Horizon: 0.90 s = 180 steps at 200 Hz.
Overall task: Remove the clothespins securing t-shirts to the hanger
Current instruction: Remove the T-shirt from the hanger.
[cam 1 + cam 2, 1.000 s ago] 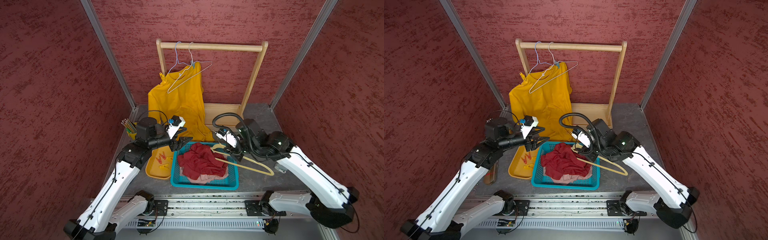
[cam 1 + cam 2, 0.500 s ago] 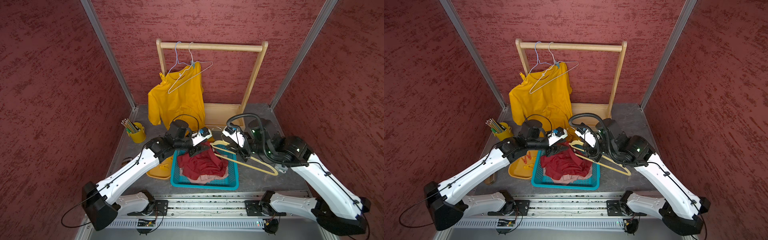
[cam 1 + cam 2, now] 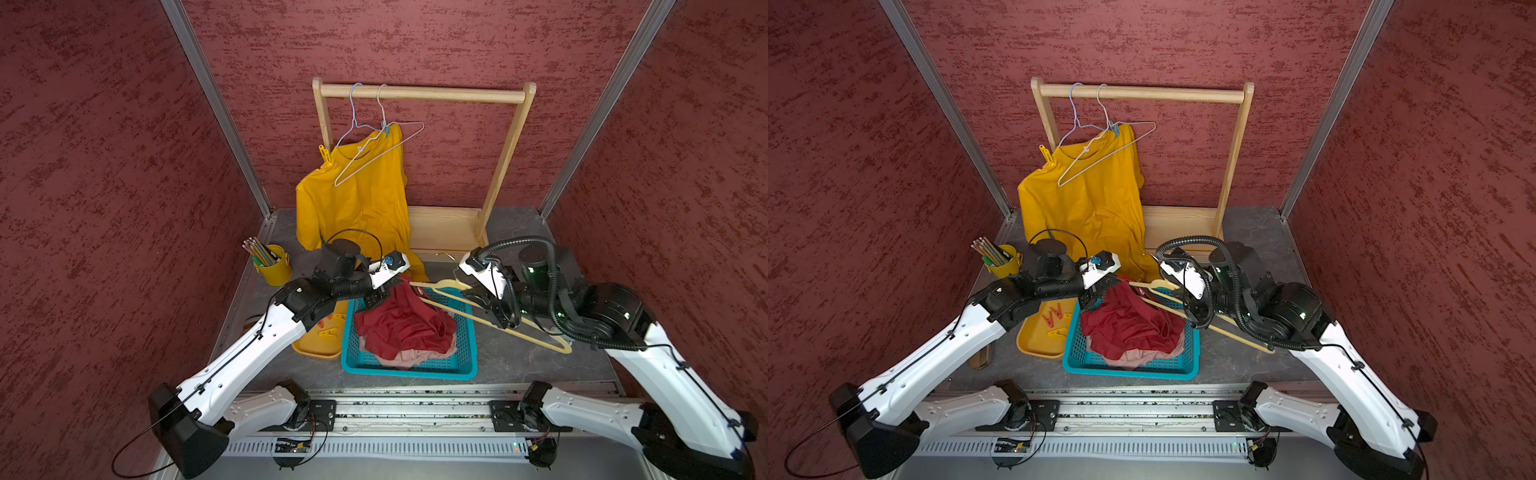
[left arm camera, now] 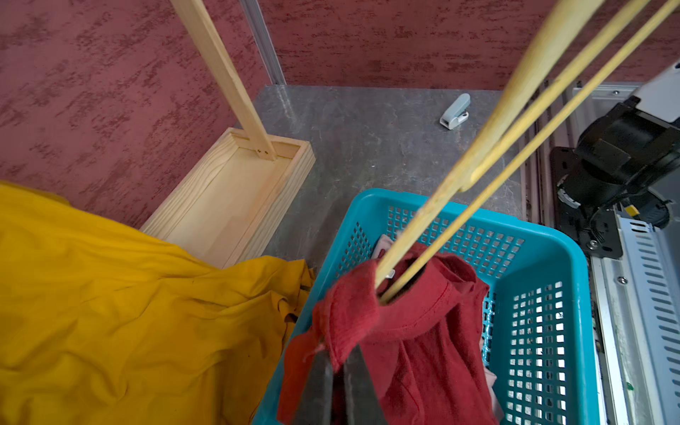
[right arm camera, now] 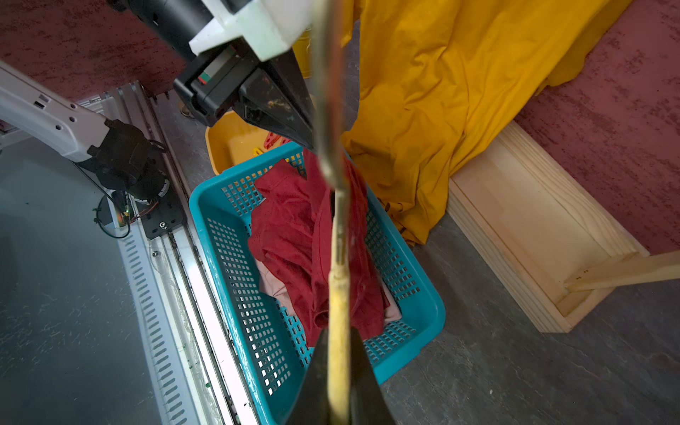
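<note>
Clothespins (image 3: 1054, 313), red and yellow, lie in the yellow tray (image 3: 1034, 347). Behind it the mustard t-shirt (image 3: 357, 208) hangs from the wooden rack (image 3: 419, 93). Left gripper (image 4: 337, 358) pinches the dark red t-shirt (image 3: 399, 328) above the teal basket (image 3: 407, 371); right gripper (image 5: 340, 349) is clamped on the pale hanger (image 4: 515, 97), whose end sits inside that shirt.

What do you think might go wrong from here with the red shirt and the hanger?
The hanger ends inside an opening of the red shirt, so pulling them apart could snag the cloth or twist the hanger in the right gripper. The left gripper pinches only a thin fold at the shirt's edge, which may slip out. The yellow shirt lies bunched beside the basket and might get dragged along.
</note>
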Motion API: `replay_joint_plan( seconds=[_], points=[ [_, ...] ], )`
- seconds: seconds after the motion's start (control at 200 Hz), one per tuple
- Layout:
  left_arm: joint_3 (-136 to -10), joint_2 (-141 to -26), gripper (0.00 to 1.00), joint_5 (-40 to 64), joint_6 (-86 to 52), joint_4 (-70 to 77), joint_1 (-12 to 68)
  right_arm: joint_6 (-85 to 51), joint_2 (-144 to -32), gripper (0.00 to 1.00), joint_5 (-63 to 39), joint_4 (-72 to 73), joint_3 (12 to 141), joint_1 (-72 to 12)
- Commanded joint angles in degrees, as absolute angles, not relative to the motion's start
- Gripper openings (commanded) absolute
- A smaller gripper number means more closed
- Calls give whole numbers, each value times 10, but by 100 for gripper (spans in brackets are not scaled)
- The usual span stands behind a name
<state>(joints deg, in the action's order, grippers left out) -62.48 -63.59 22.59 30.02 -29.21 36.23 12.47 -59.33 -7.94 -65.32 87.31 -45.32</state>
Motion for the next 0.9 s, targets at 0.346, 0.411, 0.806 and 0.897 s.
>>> replay_joint_plan(
  seconds=[0.346, 0.411, 0.806, 0.897],
  points=[
    [-579, -539, 43, 231, 285, -304, 319, 123, -549, 0, -78, -634, 919, -457],
    [-572, -523, 47, 231, 287, -300, 315, 123, -544, 0, -88, -630, 925, -456],
    [-554, -486, 55, 283, 265, -269, 278, 99, -536, 0, -162, -615, 963, -456],
    [-556, -496, 56, 326, 260, -268, 277, 100, -553, 0, -140, -625, 954, -456]
  ],
)
